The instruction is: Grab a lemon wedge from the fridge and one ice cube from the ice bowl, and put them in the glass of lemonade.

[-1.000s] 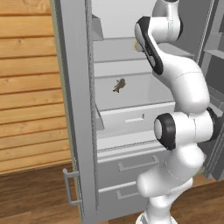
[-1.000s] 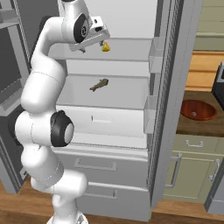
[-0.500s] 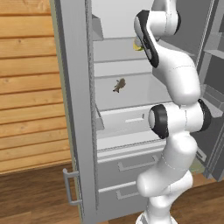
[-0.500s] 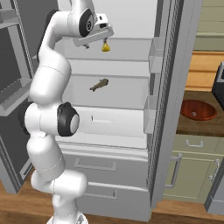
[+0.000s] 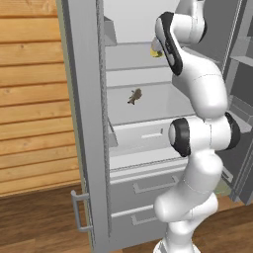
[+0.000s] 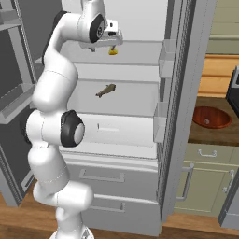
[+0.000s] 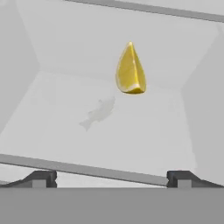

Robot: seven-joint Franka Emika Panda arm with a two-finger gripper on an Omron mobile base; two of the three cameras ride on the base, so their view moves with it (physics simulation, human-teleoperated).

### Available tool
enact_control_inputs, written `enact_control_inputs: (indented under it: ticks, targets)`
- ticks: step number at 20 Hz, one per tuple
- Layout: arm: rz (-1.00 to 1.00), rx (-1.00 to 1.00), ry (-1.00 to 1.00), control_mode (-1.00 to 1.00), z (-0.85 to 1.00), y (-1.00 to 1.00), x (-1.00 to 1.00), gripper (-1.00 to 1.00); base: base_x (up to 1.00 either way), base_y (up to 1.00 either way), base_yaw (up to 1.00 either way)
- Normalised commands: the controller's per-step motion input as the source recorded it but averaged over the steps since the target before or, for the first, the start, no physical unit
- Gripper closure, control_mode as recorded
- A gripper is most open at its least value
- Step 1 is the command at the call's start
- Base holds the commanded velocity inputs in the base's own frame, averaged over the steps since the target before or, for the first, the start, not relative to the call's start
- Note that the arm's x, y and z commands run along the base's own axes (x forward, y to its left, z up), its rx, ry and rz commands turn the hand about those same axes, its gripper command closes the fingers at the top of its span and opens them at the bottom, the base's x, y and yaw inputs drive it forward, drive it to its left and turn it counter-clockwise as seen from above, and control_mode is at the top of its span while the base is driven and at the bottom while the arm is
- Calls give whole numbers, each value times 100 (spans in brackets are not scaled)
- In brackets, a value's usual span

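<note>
**Arm closes on the lemon**

The arm has straightened and reached deeper since a second ago. Left base view: the lemon wedge (image 5: 156, 52) sits on the fridge (image 5: 89, 123) upper shelf. Right base view: the gripper (image 6: 113, 45) hovers just above it. Hand view: fingertips (image 7: 39, 178) spread wide, empty, ready to straddle it.

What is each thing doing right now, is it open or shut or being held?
fridge: both doors open.
lemon wedge: on the upper shelf, not held.
tool: open, empty, short of the wedge.
fridge drawers: shut.
ice bowl: sitting on the counter, untouched.
</note>
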Motion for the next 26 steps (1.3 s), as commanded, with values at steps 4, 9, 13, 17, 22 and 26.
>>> enact_control_inputs:
  ticks: [4, 9, 13, 17, 22, 26]
  targets:
    - [0, 9, -29, -100, -58, -1, -70, -100, 0, 0, 0]
    - [0, 4, -28, -100, -16, 0, 4, -100, 0, 0, 0]
    - [-3, 1, -9, -100, 27, 0, 28, -100, 0, 0, 0]
    - [-2, 0, 1, -100, 72, 0, 16, -100, 0, 0, 0]
    - [-1, 5, 1, -100, 14, 0, 49, -100, 0, 0, 0]
    - [0, 6, 0, -100, -26, 0, 52, -100, 0, 0, 0]
